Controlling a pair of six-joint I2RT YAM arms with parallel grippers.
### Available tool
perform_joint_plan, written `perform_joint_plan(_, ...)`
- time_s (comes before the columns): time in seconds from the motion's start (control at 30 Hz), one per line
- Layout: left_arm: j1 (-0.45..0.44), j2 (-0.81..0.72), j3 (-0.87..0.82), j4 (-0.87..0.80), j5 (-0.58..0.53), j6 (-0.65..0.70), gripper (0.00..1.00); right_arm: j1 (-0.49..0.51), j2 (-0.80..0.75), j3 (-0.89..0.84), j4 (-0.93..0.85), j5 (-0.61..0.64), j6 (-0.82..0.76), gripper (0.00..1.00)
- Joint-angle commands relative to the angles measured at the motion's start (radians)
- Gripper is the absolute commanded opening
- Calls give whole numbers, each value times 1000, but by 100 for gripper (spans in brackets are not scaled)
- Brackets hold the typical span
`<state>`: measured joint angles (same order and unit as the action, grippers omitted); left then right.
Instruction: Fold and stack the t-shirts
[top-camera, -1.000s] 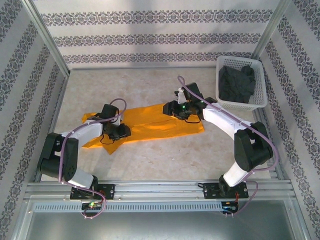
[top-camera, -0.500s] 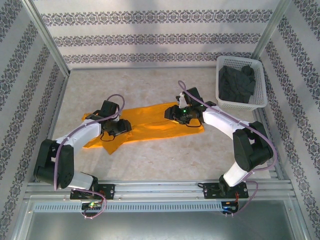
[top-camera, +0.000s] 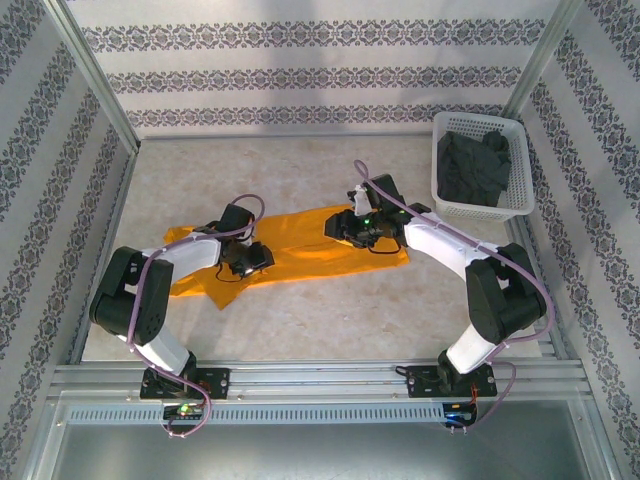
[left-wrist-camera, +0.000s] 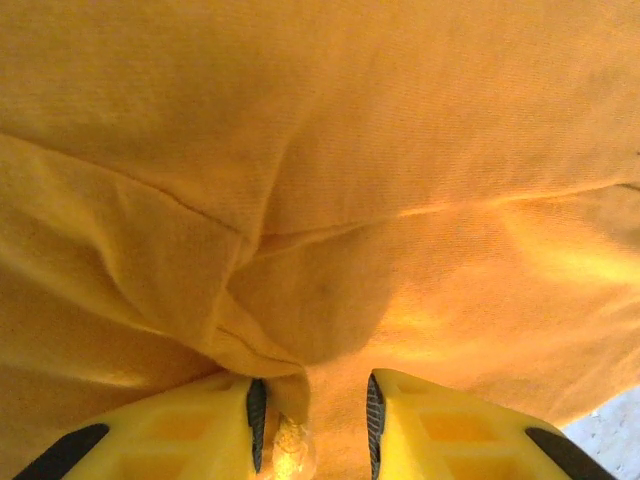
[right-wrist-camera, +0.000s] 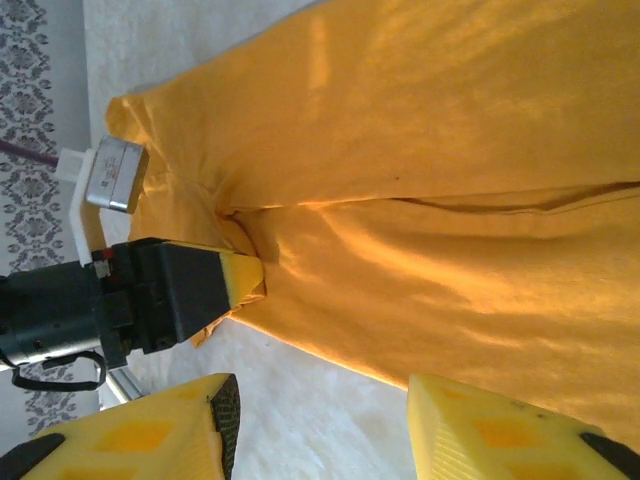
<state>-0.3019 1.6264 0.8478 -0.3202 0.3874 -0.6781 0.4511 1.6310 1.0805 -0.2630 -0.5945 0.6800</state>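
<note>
The orange-yellow t-shirt (top-camera: 300, 245) lies spread in a long strip across the middle of the table. My left gripper (top-camera: 252, 260) sits low on its near left part. Its jaws stand a little apart, with a bunched fold of orange cloth (left-wrist-camera: 285, 385) against the left pad, and creases run towards that spot. My right gripper (top-camera: 342, 226) hovers open at the shirt's right part, over its edge (right-wrist-camera: 330, 345) and bare table. The right wrist view shows the left gripper (right-wrist-camera: 243, 277) at the cloth's edge. The dark grey t-shirt (top-camera: 472, 165) lies crumpled in the basket.
The white lattice basket (top-camera: 478, 119) stands at the back right corner, just beyond the right arm. Patterned walls with metal posts close in the table on three sides. Bare marbled tabletop (top-camera: 320, 320) lies between the shirt and the arm bases.
The left gripper has slid to the right along the shirt and its arm has swung in behind it. The cloth under it has bunched. The right gripper has hardly moved.
</note>
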Motion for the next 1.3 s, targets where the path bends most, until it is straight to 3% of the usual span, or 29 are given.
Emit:
perform_joint_plan(0.0, -7, -56, -5, -3, -29, -12, 34, 9, -23, -2, 35, -33, 9, 48)
perform_joint_plan(0.1, 17, -132, -40, -22, -30, -6, 41, 10, -17, -7, 50, -40, 14, 48)
perform_joint_plan(0.23, 105, -298, -86, -122, -115, 4, 49, 30, -16, 6, 42, -49, -24, 48)
perform_joint_plan(0.47, 441, -370, -170, -178, -88, 50, 52, 131, 19, 12, 166, -113, 1, 50)
perform_joint_plan(0.6, 554, -294, -163, -142, -58, 94, 53, 170, 55, 45, 173, -114, 14, 50)
perform_joint_plan(0.77, 578, -211, -146, -107, -12, 118, 50, 179, 63, 58, 154, -112, 12, 50)
perform_joint_plan(0.97, 578, -230, -191, -89, -11, 112, 47, 177, 64, 58, 146, -103, 12, 50)
perform_joint_plan(1.27, 577, -253, -173, -102, 11, 112, 28, 178, 86, 70, 150, -102, 23, 49)
